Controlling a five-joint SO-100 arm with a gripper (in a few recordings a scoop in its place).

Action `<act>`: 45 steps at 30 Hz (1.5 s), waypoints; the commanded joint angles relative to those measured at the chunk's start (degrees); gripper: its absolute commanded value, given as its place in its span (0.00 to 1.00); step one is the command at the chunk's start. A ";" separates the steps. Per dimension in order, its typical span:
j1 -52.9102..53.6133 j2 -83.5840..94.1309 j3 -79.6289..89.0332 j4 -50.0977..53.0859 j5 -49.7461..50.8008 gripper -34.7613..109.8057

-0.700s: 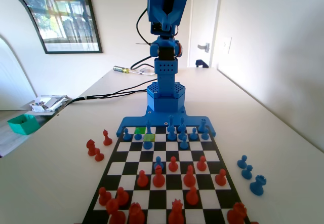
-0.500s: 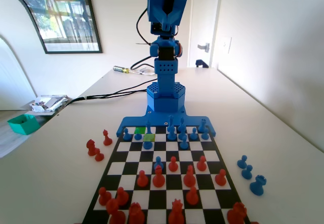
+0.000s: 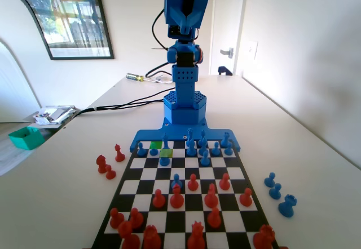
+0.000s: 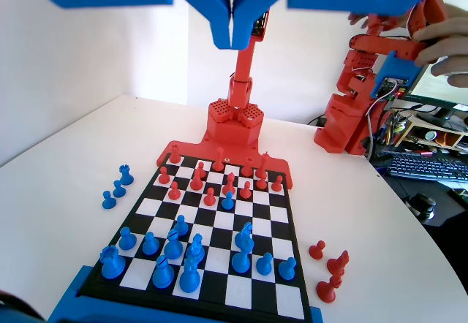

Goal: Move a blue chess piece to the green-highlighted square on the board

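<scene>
The blue chess piece (image 3: 165,142), slender with a pointed top, stands in the board's second row from the blue arm, on the duller yellow-green square (image 3: 167,154). In the wrist view the blue chess piece (image 4: 241,259) is near the lower middle. The green-highlighted square (image 3: 156,145) lies bare one step diagonally back and left of it in the fixed view, in the row nearest the arm. My gripper (image 3: 181,25) is folded up high above the arm's base, far from the board (image 3: 186,204). In the wrist view the gripper (image 4: 232,39) has its jaws pressed together with nothing between them.
A blue pawn (image 3: 164,160) stands just in front of the slender piece. Other blue pieces (image 3: 197,145) crowd the back rows and red pieces (image 3: 177,197) fill the near half. Captured red pieces (image 3: 107,167) lie left of the board, blue ones (image 3: 279,195) right.
</scene>
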 commanded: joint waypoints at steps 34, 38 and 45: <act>7.03 -35.60 -12.74 3.96 -32.08 0.25; 9.14 -44.56 -15.29 5.27 -37.09 0.25; 11.43 -58.54 -19.07 7.47 -44.82 0.26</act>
